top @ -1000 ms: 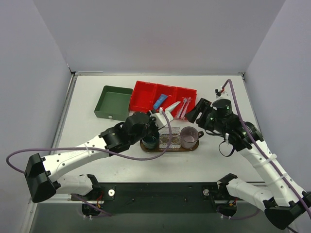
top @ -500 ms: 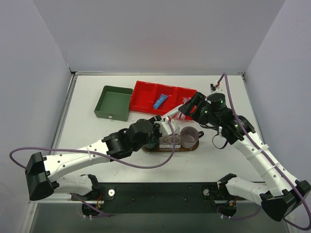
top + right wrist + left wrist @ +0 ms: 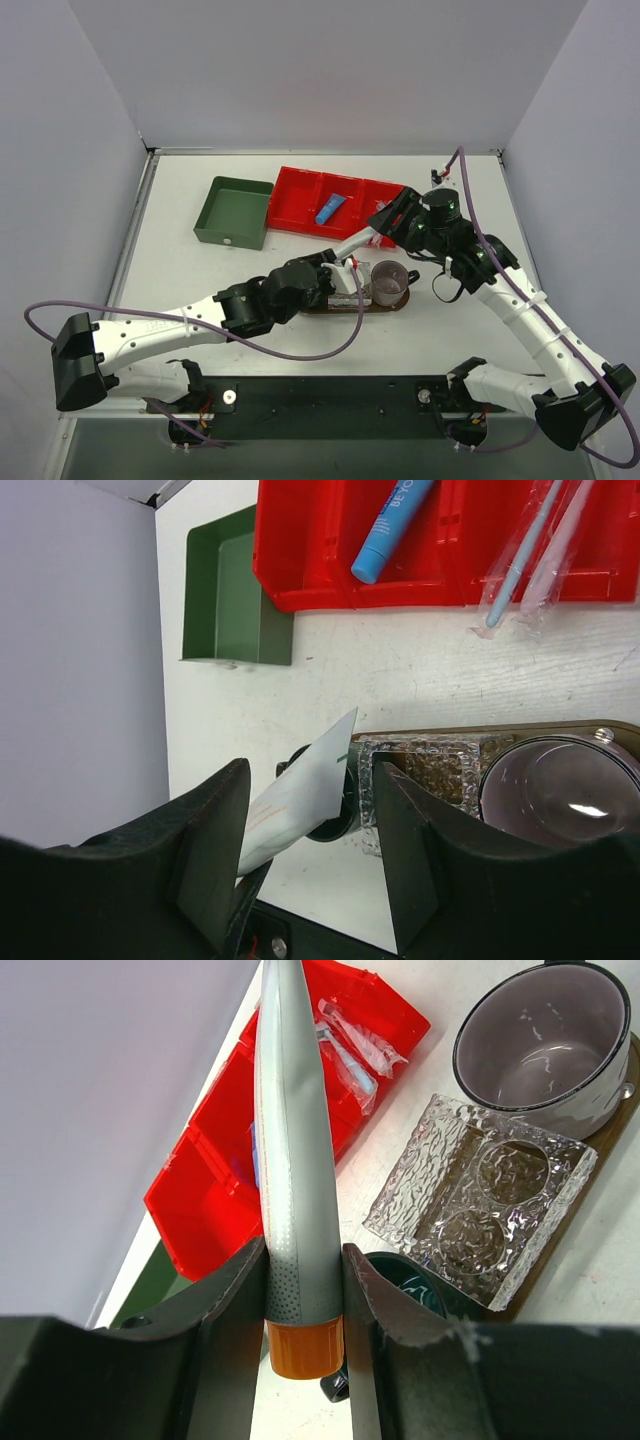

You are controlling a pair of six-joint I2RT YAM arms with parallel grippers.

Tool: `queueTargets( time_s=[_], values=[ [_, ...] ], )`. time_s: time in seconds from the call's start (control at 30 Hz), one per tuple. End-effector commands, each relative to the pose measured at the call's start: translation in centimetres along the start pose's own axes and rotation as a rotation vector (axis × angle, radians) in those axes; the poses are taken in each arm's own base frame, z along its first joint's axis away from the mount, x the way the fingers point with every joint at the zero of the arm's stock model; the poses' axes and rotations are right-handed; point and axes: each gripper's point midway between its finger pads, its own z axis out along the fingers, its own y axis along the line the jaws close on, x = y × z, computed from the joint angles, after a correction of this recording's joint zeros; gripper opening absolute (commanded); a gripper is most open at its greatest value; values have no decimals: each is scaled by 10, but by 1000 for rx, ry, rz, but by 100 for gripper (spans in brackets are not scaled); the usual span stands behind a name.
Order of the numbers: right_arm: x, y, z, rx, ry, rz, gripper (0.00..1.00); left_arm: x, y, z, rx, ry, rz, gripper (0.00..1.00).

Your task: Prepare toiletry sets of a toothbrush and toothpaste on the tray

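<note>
The left hand point(image 3: 303, 1260) is clamped on a white toothpaste tube with an orange cap point(image 3: 295, 1150). The cap sits toward the wrist and the flat crimped end points away. The tube is held above the flat oval dark brown wooden tray point(image 3: 388, 306), which lies near the middle of the table point(image 3: 180, 260).

On the tray stand a dark green mug point(image 3: 405, 1275) at the left end, a clear textured block with two round hollows point(image 3: 480, 1200) in the middle, and a translucent pink mug point(image 3: 545, 1045) at the right end.

The right hand point(image 3: 310, 770) hovers over the tray's far side with its fingers about half open. The tube's crimped end shows between them, and I cannot tell whether they touch it.

Toward the table's far edge, a red three-compartment bin point(image 3: 330, 580) holds a blue toothpaste tube point(image 3: 392, 522) in its middle compartment. Wrapped pale toothbrushes point(image 3: 535, 550) lie in the right compartment, their wrappers spilling over the near wall. A green square box point(image 3: 225, 590) sits just left of the bin.
</note>
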Motion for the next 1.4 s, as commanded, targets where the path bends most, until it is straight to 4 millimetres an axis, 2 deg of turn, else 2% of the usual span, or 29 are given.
queueTargets(
  time_s=[0.0,0.37,0.57,0.77,1.1,1.2,1.23,1.3,1.33,1.37],
  values=[
    [-12,10,1,-35,-44,31,47,-34,29,-12,-107,-121,-35,0],
    [-4,10,10,-59,-16,70,36,-36,26,-15,-122,-138,-19,0],
    [-2,14,12,-87,-16,106,22,-37,16,-18,-107,-159,18,0],
    [-5,14,11,-109,-37,148,0,-37,7,-17,-90,-158,57,0],
    [-16,12,1,-144,-109,194,0,-37,-4,-16,-46,-160,74,0],
    [-23,13,-6,-159,-131,190,0,-40,-7,-18,-23,-172,70,13],
    [-26,15,-10,-169,-140,181,0,-42,-7,-19,-20,-177,59,26],
    [-30,17,-15,-178,-153,174,0,-45,-5,-22,-18,-190,43,38],
    [-31,18,-17,-187,-157,162,0,-49,-3,-26,-20,-206,24,49],
    [-33,18,-19,-189,-162,156,0,-50,-1,-28,-25,-214,16,53]
  ],
)
